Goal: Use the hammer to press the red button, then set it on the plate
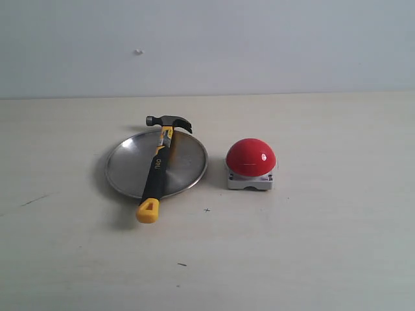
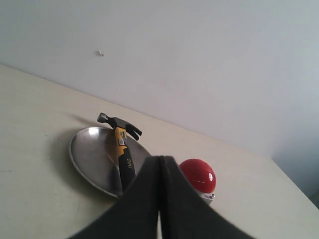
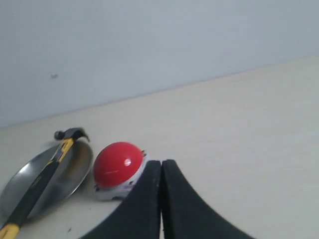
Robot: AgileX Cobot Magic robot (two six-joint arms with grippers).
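Note:
The hammer (image 1: pixel 157 165) lies across the silver plate (image 1: pixel 126 163), its dark head past the far rim and its yellow looped end off the near rim on the table. To the right of the plate sits the red button (image 1: pixel 250 157) on its grey base. Neither arm shows in the exterior view. In the left wrist view my left gripper (image 2: pixel 160 158) is shut and empty, well short of the hammer (image 2: pixel 121 149), plate (image 2: pixel 89 154) and button (image 2: pixel 198 175). My right gripper (image 3: pixel 161 162) is shut and empty too, back from the button (image 3: pixel 117 164), hammer (image 3: pixel 42 174) and plate (image 3: pixel 75 172).
A pale wooden table (image 1: pixel 311 246) runs back to a plain light wall (image 1: pixel 259 45). A few small dark marks dot the tabletop near the front.

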